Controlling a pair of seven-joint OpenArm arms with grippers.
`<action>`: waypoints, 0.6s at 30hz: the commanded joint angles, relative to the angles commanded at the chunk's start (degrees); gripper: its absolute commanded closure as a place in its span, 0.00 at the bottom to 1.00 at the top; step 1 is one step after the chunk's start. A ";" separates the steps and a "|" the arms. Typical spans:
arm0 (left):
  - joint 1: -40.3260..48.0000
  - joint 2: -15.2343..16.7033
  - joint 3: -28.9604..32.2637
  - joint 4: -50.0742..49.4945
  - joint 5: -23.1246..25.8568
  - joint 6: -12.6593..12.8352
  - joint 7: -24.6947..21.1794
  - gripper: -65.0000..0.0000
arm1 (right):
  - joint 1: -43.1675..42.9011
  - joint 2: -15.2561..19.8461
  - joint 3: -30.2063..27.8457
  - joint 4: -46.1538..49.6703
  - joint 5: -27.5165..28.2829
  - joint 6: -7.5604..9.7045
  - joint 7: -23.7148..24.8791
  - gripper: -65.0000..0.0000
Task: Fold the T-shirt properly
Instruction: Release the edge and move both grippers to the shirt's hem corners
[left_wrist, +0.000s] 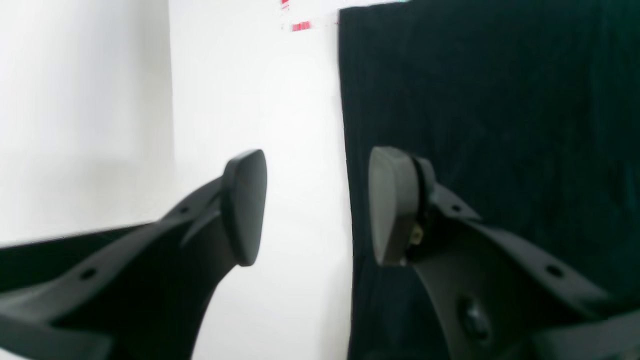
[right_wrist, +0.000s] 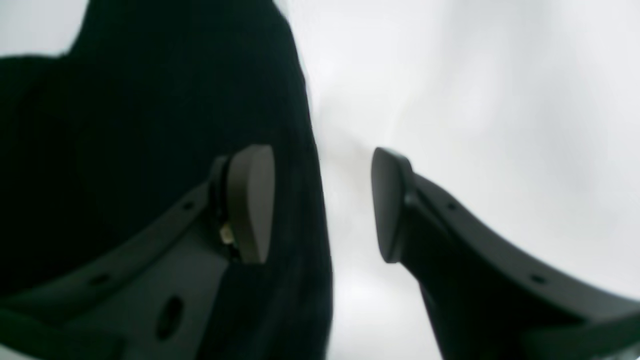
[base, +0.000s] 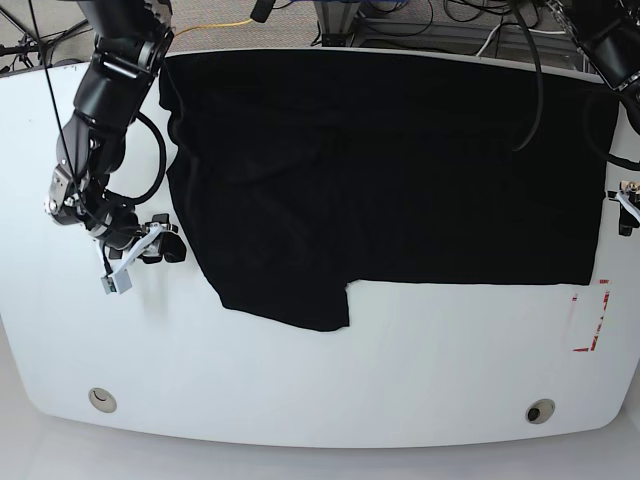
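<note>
Left gripper (left_wrist: 317, 205) open, pads apart with a clear gap, nothing between them. In the left wrist view one pad (left_wrist: 392, 205) sits over black fabric, the other over bare white desk (left_wrist: 250, 75), so the gripper straddles a straight edge of the T-shirt (left_wrist: 490, 100). Red marks (left_wrist: 300, 25) on the desk far off near the top of that view. Whether the pads touch the cloth: cannot tell.

Right gripper (right_wrist: 322, 205) also open, empty. In the right wrist view one pad (right_wrist: 252, 202) is over the black cloth, the other over white desk; the fabric edge runs down between them. View is blurred, contact not clear.

In the base view the right gripper (base: 165, 248) is at the picture's left, just beside the left edge of the T-shirt (base: 400, 170), low on the desk (base: 300, 380). A small white tag or block (base: 118, 278) hangs off that arm's wrist. The left arm is at the picture's right edge, mostly cut off; only a bit of its end (base: 625, 200) shows near the right edge of the shirt.

T-shirt lies spread flat across the upper and middle desk, black, lightly wrinkled. Its lower left part hangs lower as a flap (base: 290, 295), stepping up to a straight lower edge running right. Red tape outline (base: 590, 320) on the desk at lower right, just beside the shirt's corner. Two round holes (base: 100, 400) near the desk's front edge. Cables (base: 440, 20) behind the desk.
</note>
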 joint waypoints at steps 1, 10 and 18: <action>0.18 0.00 0.00 0.00 0.00 0.00 0.00 0.52 | 0.88 0.26 -1.05 -1.85 0.00 0.00 1.41 0.54; 0.26 0.00 -2.20 0.00 0.00 0.09 0.00 0.52 | 3.69 0.97 -9.85 -11.87 0.09 0.00 10.37 0.54; 0.09 -0.18 -6.07 -0.09 0.09 0.18 -0.09 0.52 | 3.69 -1.85 -12.92 -12.40 0.09 -0.31 13.27 0.54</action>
